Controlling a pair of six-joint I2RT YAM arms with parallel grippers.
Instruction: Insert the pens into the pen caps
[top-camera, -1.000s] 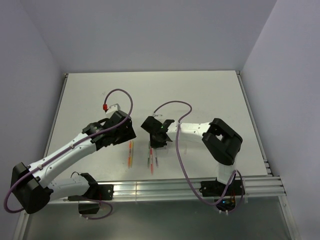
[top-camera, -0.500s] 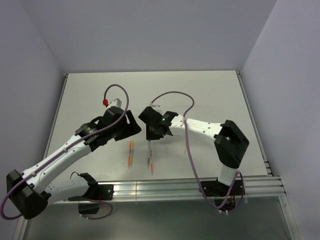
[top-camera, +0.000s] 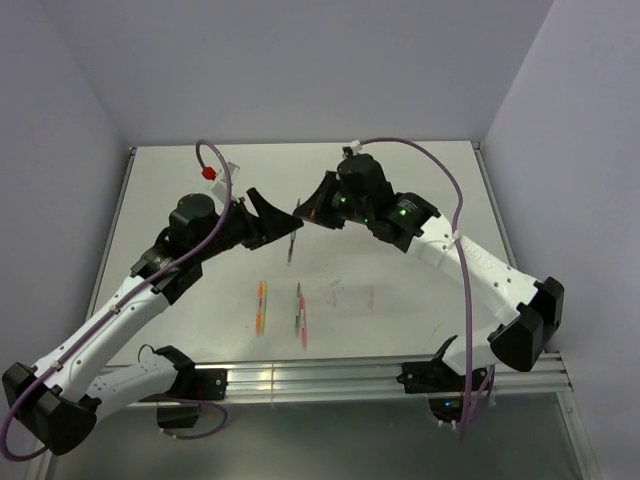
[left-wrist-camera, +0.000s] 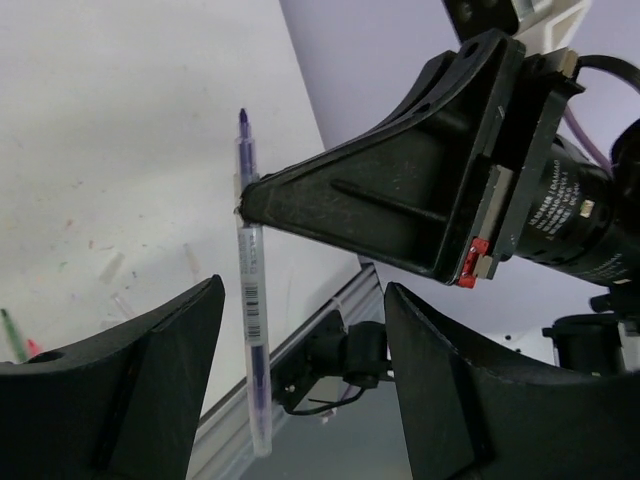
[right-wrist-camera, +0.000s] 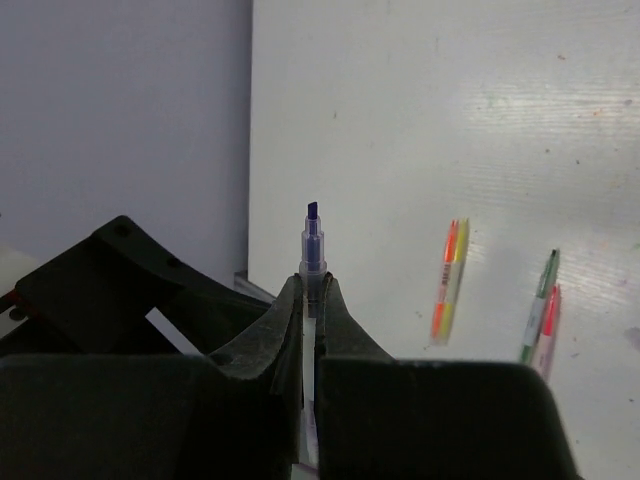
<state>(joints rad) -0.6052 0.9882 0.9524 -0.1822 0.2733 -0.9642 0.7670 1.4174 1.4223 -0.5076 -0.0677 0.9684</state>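
Note:
My right gripper (top-camera: 303, 210) is shut on a thin clear pen with purple ink (top-camera: 292, 245) and holds it in the air above the table. In the right wrist view the pen's purple tip (right-wrist-camera: 312, 238) sticks out past my closed fingers (right-wrist-camera: 285, 320). My left gripper (top-camera: 272, 214) is open and empty, right beside it. In the left wrist view the pen (left-wrist-camera: 251, 300) hangs between my spread fingers (left-wrist-camera: 120, 390), close to the left one, with the right gripper's finger (left-wrist-camera: 400, 210) across the top. An orange/yellow pair of pens (top-camera: 262, 305) and green/pink ones (top-camera: 301, 318) lie on the table. I see no clear pen cap.
The white table (top-camera: 420, 190) carries faint ink marks. A metal rail (top-camera: 350, 375) runs along the near edge. Grey walls close in the back and sides. Purple cables (top-camera: 215, 165) loop over both arms. The lying pens also show in the right wrist view (right-wrist-camera: 449, 280).
Both arms have risen and swung toward the back of the table. My right gripper has lifted the purple pen off the table, and the left gripper now faces it in mid-air.

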